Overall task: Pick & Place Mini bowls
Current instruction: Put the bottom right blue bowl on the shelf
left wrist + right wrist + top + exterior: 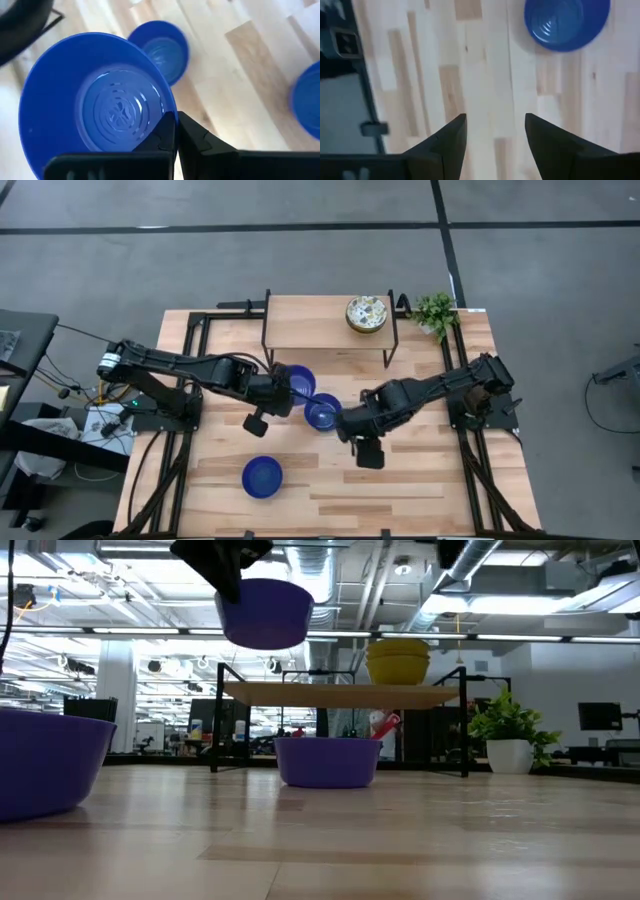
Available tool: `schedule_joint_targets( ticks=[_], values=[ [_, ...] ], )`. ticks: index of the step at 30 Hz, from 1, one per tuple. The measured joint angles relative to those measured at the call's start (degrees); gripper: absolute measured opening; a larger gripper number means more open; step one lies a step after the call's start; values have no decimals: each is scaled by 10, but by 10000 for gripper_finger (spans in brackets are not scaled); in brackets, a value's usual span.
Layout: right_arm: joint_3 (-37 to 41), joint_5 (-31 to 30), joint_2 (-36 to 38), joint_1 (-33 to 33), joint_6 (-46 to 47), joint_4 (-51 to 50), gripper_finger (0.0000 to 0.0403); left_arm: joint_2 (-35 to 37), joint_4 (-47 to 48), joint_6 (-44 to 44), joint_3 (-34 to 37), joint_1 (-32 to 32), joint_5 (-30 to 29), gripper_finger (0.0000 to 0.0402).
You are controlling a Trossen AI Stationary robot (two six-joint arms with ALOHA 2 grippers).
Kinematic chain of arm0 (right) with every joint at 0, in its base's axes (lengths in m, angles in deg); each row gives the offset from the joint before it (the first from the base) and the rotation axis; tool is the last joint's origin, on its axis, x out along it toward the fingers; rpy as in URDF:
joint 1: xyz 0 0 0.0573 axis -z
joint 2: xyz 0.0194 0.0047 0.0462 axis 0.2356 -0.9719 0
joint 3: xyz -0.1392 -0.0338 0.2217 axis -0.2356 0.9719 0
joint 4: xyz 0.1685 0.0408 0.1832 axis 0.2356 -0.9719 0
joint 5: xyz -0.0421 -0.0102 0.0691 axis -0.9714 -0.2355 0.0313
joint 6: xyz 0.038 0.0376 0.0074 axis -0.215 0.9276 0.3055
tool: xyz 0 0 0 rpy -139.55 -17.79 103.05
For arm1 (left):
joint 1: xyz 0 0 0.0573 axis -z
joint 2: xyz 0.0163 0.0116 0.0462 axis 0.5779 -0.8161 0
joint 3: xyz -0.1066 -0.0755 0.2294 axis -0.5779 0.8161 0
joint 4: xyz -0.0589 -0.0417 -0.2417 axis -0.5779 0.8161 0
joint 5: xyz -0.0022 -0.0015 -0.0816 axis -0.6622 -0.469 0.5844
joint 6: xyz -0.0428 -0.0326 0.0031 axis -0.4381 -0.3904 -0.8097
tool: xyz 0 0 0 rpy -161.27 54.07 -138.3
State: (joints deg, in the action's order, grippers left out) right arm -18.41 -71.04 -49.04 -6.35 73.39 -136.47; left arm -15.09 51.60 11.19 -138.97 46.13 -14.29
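Left gripper [175,131] pinching the rim of a blue bowl [95,100], fingers clamped tight on its wall, lifting it clear of the table; showing in the low view as the blue bowl [265,612] hanging well above the wood, and in the high view near the table's middle, in front of the small raised shelf [300,322].

Right gripper [495,131] standing about half open, fingers [447,137] apart and gripping nothing, only bare wooden table [485,75] showing between them; sitting in the high view just beside the second blue bowl [322,412], which is resting on the table at the centre (whether touching its rim or just apart, hard telling from above).

Third blue bowl [262,476] lying alone nearer the front edge, well apart from both arms. Patterned cream bowls [366,314] sitting stacked on the shelf, looking yellowish in the low view. Small potted plant [436,312] standing at the table's far right corner, beside the shelf.
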Motion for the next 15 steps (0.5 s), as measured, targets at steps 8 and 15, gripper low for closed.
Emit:
schedule_joint_targets(
  ticks=[8,15],
  values=[
    [0,-58,0,-57,15,-3,181,27,-1,12,0,-62,-6,2],
    [0,-104,21,-61,21,-3,175,24,-59,70,-1,-130,-6,2]
  ],
)
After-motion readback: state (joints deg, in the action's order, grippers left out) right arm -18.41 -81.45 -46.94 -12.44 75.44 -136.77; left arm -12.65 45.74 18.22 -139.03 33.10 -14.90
